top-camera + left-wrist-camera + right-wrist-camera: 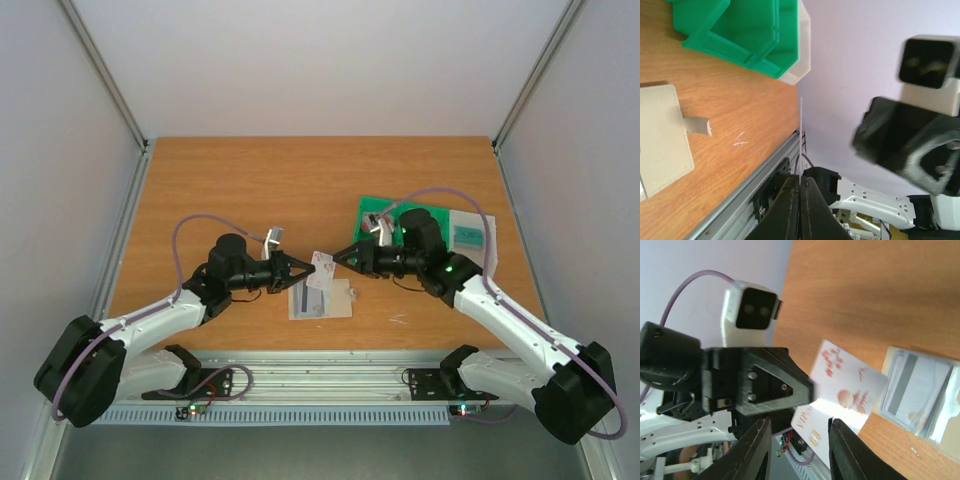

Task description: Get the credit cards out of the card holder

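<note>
The left claw (303, 268) is clenched on a white card with red marks (321, 270), which is held edge-on between its fingertips, clear of the table (220, 180). The right claw (342, 256) is seen just beyond the card, facing it, its jaws parted and nothing gripped. The card holder (320, 301) is laid flat on the table beneath both claws, with more cards (912, 390) tucked inside.

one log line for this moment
left gripper: shut on white card | right gripper: open near card | card holder: flat on table, cards inside
</note>
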Robot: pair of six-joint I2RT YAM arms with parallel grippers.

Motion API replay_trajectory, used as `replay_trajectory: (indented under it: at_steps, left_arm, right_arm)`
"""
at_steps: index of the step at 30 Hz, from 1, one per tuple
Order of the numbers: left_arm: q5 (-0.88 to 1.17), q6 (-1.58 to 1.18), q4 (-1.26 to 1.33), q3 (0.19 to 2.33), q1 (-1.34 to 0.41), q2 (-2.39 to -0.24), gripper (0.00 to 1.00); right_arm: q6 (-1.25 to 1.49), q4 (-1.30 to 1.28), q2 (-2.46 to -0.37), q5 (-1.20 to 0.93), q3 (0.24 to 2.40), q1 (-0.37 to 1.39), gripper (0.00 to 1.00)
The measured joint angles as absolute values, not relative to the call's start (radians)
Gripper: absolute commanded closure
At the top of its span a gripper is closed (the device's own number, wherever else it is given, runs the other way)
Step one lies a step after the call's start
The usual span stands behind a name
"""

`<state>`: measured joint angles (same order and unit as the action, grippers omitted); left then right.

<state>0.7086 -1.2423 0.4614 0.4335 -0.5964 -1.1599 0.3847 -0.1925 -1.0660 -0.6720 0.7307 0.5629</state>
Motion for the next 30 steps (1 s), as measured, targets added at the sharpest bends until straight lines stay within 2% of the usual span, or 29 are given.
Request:
replay_trajectory:
  at_steps: [8,17,24,30]
  left_arm:
    - [0.797,-0.97,0.221,0.516,-0.596,-1.119,1.0]
    - [0.925,-0.894,0.183,0.529,-0.596,-1.114,1.0]
    - [0.979,-0.878,0.167,0.557,-0.596,-1.114,1.0]
    - [0.999,-0.859,0.156,0.572,-0.596,-1.113,1.0]
  right_arm:
    - [0.162,-0.446,-1.068,-0.714,0.879,0.52,0.59]
    - [0.015,-0.594,-1.156,-0.829,0.975,0.517,0.51]
    - [-0.02,-0.63,-1.189,-0.854,0.976,0.517,0.51]
    - [-0.021,-0.628,-1.19,-0.875,0.973,0.516,0.56]
